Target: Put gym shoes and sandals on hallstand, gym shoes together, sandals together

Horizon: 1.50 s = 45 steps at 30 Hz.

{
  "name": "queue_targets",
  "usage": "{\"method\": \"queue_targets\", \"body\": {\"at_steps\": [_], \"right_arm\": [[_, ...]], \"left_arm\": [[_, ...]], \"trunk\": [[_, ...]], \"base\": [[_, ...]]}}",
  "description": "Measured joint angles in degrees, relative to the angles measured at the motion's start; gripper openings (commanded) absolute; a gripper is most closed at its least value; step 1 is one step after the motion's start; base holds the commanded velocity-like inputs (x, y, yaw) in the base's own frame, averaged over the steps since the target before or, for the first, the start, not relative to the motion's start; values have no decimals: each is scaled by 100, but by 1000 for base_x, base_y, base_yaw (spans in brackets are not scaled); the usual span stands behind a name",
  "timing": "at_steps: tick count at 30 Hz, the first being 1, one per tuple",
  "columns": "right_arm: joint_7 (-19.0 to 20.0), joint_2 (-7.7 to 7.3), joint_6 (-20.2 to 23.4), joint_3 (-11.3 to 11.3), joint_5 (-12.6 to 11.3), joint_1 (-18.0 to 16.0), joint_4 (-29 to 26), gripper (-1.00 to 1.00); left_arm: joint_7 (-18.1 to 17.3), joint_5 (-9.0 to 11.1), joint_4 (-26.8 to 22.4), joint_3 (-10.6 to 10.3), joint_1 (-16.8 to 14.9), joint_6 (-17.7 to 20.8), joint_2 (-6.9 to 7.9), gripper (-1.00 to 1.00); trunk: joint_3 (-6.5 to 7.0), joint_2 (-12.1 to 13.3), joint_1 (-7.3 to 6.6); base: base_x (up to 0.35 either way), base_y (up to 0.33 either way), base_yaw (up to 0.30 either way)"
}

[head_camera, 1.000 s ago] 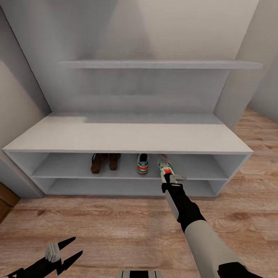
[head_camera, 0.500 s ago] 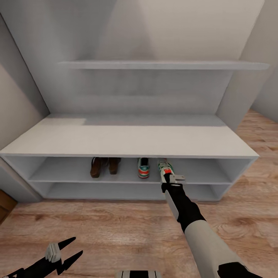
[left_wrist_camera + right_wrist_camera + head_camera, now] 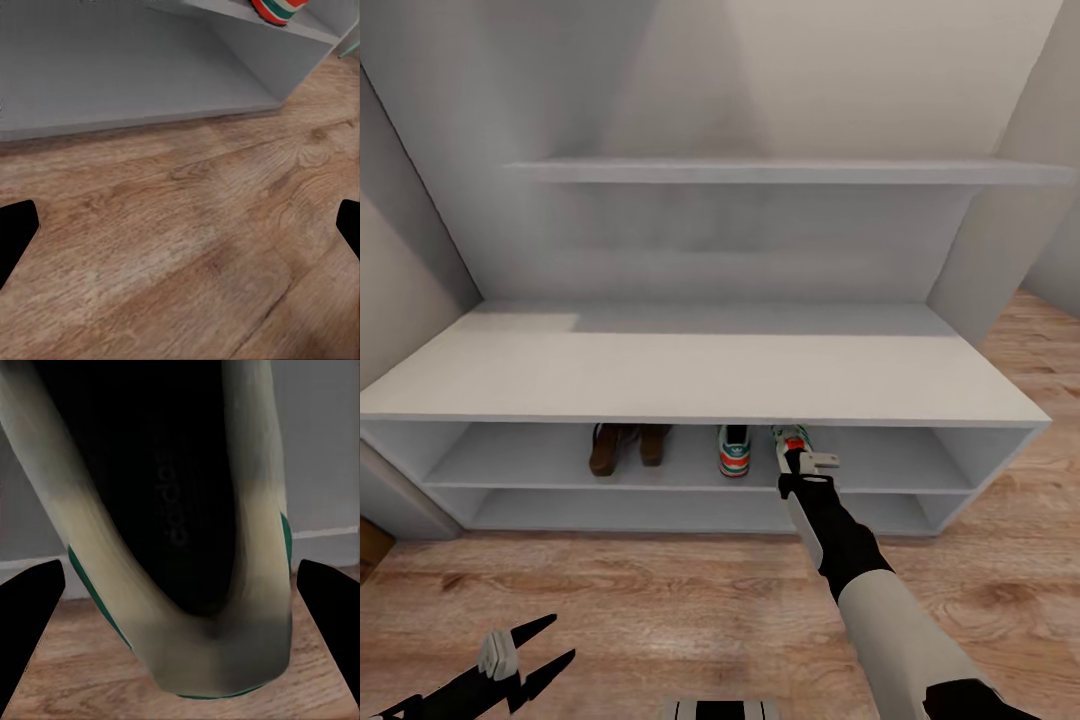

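Observation:
The pale grey hallstand (image 3: 690, 370) stands in front of me on the corridor floor (image 3: 660, 590). Two brown sandals (image 3: 625, 447) lie side by side on its upper open shelf. To their right on the same shelf sits one gym shoe (image 3: 733, 450), heel toward me, also seen as the gym shoe (image 3: 279, 9). My right gripper (image 3: 800, 462) is shut on the second gym shoe (image 3: 792, 438) at the shelf's front edge, just right of the first. In the right wrist view that gym shoe (image 3: 172, 510) sits between the fingers (image 3: 30, 615). My left gripper (image 3: 535, 650) hangs open low over the floor.
A long floating shelf (image 3: 780, 170) crosses the tall back panel above the bench top. The lower open shelf (image 3: 660, 510) sits near the floor. Walls close in at the left (image 3: 400, 300) and right (image 3: 1010, 240). Open wood flooring lies between me and the rack.
The whole view has drawn closer to the hallstand. My right gripper and the gym shoe it holds have gone further in under the bench top. The left gripper is unchanged.

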Motion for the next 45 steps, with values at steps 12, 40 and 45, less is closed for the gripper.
{"method": "queue_targets", "body": {"at_steps": [12,40,45], "right_arm": [[-4,0,3,-17,13,-3,-67,-100],[-5,0,8,-15,58,-3,-66,100],[1,0,7,-27,-3,0,-3,100]], "left_arm": [[0,0,0,23,0,0,0,100],[0,0,0,24,0,0,-2,100],[0,0,0,24,0,0,0,100]], "trunk": [[1,-1,-2],[1,-1,1],[0,0,2]], "base": [[123,0,0],[74,27,0],[1,0,0]]}}
